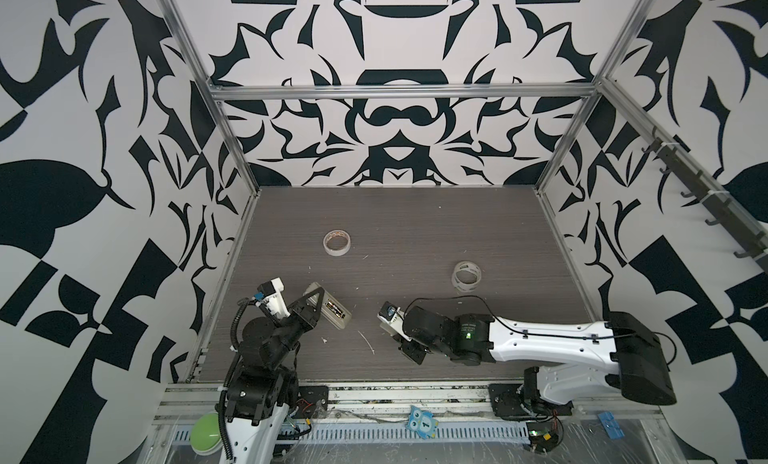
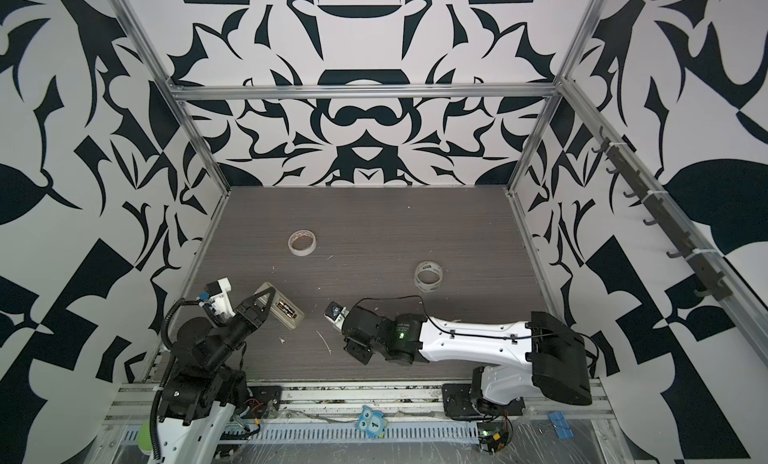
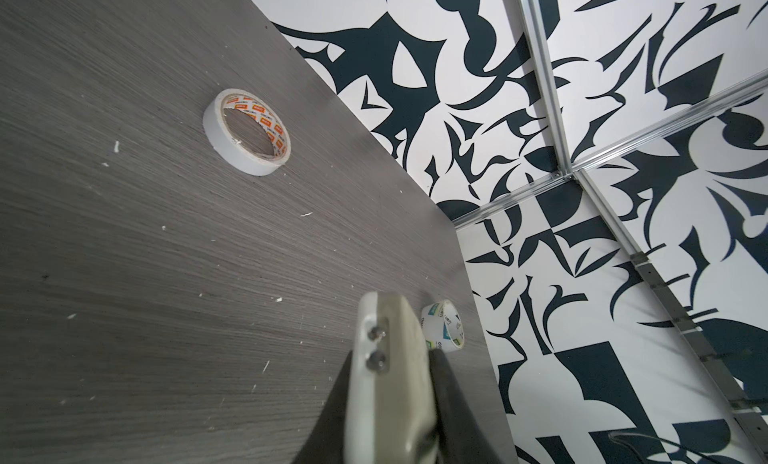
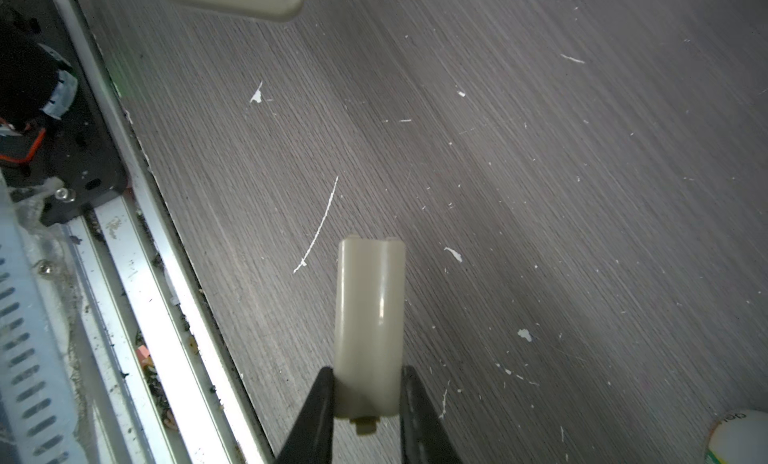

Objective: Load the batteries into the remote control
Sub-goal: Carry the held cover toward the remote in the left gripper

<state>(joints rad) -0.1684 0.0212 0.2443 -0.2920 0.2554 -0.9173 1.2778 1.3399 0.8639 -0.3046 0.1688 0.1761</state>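
From where I stand, the left gripper (image 1: 317,294) is clamped tight on one end of the remote control (image 1: 340,317), at the front left of the table (image 1: 415,233). The remote's beige back faces up, and both batteries (image 1: 334,307) sit side by side in the open compartment. The right gripper (image 4: 368,383), near the front middle, pinches the beige battery cover (image 4: 370,308). Two tape rolls (image 1: 337,242) lie farther back.
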